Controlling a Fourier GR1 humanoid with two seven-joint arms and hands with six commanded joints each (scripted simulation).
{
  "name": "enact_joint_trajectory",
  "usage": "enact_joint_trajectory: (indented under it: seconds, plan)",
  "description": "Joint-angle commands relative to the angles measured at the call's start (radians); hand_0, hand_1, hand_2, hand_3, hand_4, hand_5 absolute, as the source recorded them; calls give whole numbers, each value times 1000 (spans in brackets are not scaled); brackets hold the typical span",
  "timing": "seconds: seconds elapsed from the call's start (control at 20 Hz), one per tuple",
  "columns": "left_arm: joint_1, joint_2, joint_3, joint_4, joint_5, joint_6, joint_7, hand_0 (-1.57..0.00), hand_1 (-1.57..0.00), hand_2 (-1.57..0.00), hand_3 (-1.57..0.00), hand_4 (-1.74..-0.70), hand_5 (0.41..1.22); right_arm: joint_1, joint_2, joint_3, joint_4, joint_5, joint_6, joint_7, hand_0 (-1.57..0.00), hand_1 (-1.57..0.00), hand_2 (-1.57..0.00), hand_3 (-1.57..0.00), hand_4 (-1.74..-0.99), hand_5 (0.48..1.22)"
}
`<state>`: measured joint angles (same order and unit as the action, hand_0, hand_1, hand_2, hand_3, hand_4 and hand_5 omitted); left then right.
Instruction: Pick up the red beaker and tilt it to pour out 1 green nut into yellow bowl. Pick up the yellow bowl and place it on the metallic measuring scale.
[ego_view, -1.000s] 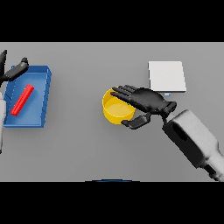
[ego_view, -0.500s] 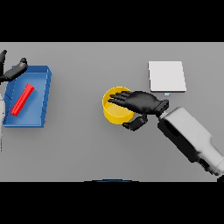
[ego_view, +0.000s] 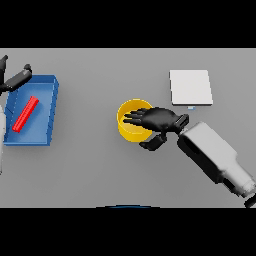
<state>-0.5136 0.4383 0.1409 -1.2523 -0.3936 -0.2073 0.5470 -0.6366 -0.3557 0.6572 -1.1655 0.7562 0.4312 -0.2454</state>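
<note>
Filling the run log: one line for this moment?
right hand open over yellow bowl | left hand idle by blue tray | scale bare

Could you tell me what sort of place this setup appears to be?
Probably a lab-style benchtop: a plain grey table holding a metallic measuring scale, a red beaker lying in a blue tray, and a yellow bowl under the right hand.
</note>
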Motion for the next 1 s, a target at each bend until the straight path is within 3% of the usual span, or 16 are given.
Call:
enact_joint_trajectory:
  seconds: [0.0,0.15,0.2,0.35,0.45,0.5,0.6,0.65,0.7,0.95]
  plan:
    - [13,-3,-7,-15,-2,-2,-8,1,1,1,1,-793,729,3,6,2,8,2,-14,-9,1,1,-15,-42,-1289,721]
    - [19,-2,-3,-30,-1,0,13,1,1,1,1,-793,732,-9,27,-11,29,-10,-7,21,1,-14,-84,-121,-1333,800]
    - [18,-1,0,-34,2,0,16,1,1,1,1,-796,730,-12,30,-14,32,-14,-3,18,-68,-69,-140,-178,-1365,838]
    - [22,-5,-7,-25,-6,5,4,1,1,1,1,-793,729,7,15,5,5,-2,-1,5,-469,-376,-379,-419,-1479,999]
    - [21,3,-5,-24,-5,-3,9,1,1,1,1,-788,732,2,15,8,3,0,9,10,-780,-649,-590,-834,-1469,1079]
    - [18,1,-1,-24,-1,-1,12,1,1,1,1,-791,733,-6,21,4,14,-8,21,13,-938,-806,-787,-978,-1521,1108]
    - [15,-2,-4,-22,-6,5,16,1,1,1,1,-793,736,-4,13,6,-1,-14,29,19,-1166,-1081,-1069,-1030,-1594,1148]
    - [18,-1,-4,-20,-2,1,4,1,1,1,1,-793,735,4,2,7,-14,-17,28,6,-1247,-1179,-1169,-1054,-1621,1163]
    - [17,1,-4,-16,-4,0,-2,1,1,1,1,-793,734,-5,12,8,-12,-16,40,26,-1312,-1258,-1250,-1089,-1642,1175]
    - [21,6,-4,-10,-7,1,-12,1,1,1,1,-785,724,-5,-13,-7,-72,-32,66,62,-1486,-1468,-1466,-1260,-1699,1206]
